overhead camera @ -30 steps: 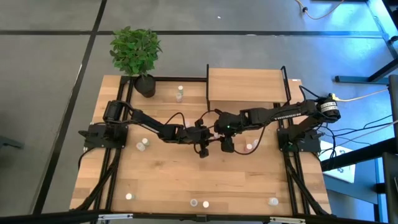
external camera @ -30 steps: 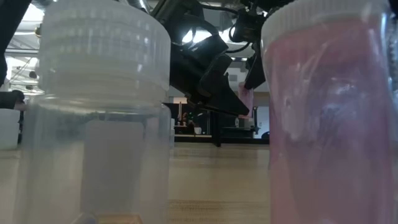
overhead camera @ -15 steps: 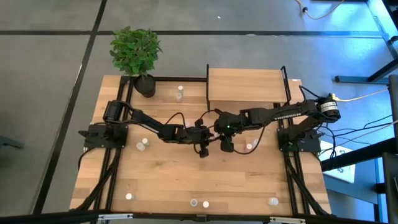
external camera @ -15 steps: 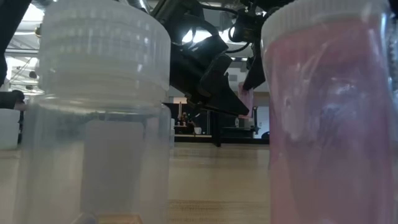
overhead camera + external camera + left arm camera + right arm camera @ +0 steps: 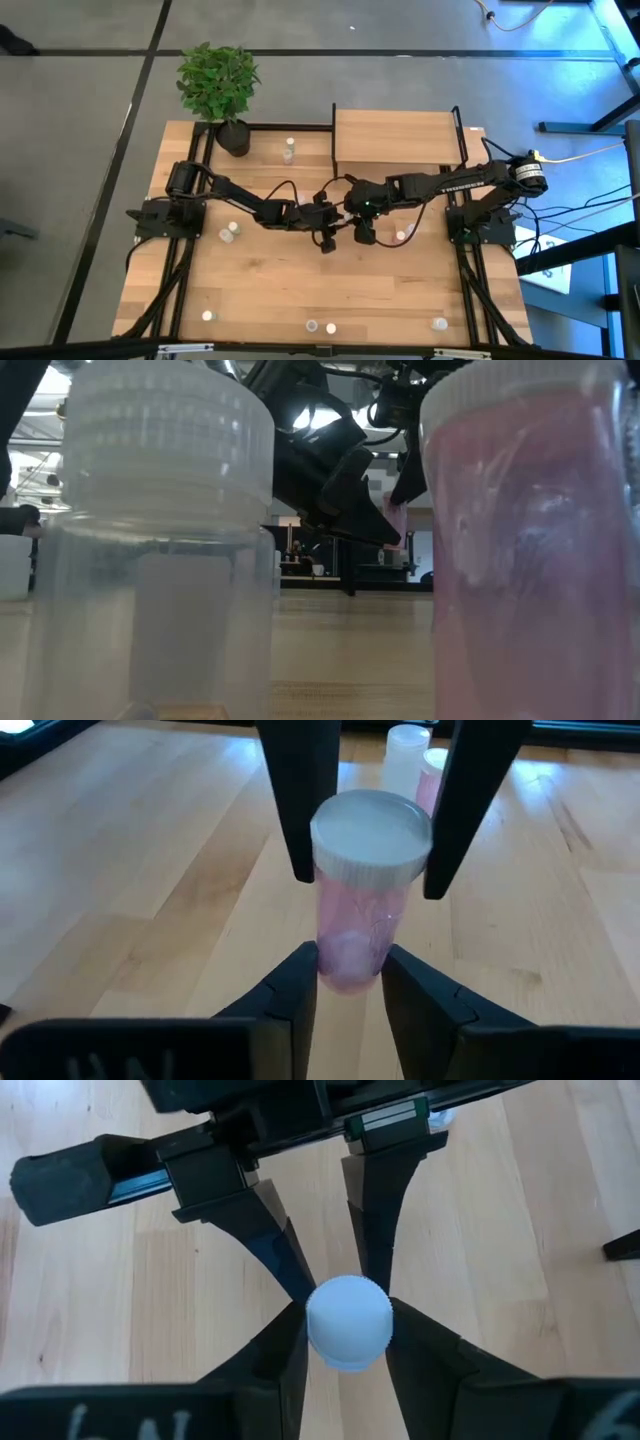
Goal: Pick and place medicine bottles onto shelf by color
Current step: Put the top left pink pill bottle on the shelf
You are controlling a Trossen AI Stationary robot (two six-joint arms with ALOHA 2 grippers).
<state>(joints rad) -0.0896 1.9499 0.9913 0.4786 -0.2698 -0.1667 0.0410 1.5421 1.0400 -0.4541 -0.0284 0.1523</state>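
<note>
Over the table's middle, my two grippers meet on one small pink bottle (image 5: pixel 362 910) with a white cap (image 5: pixel 347 1322). My left gripper (image 5: pixel 350 965) comes from the table's left and is shut on the bottle's lower end. My right gripper (image 5: pixel 345 1330) comes from the right, slanting down, and is shut on the cap. From above, the two grippers (image 5: pixel 325 228) (image 5: pixel 362 226) hide the bottle. The low view shows it as a pink patch (image 5: pixel 397 520) above the tabletop. The light-wood shelf (image 5: pixel 395 138) stands at the far edge. My left gripper pinches the pink bottle's bottom end (image 5: pixel 345 970) between its two fingertips, coming nearly level from the table's left. The bottle stands upright above the fingers, clear of the table. My right gripper pinches the white cap's rim (image 5: pixel 325 850), one finger on each side, slanting down from the table's right. The bottle hangs upright below the cap, clear of the table.
Loose bottles stand about: near the far edge (image 5: pixel 288 150), at the left (image 5: pixel 231 232), beside the right arm (image 5: pixel 402 236), and several along the near edge (image 5: pixel 320 327). Two of these fill the low view (image 5: pixel 160 540) (image 5: pixel 530 540). A potted plant (image 5: pixel 218 85) sits far left.
</note>
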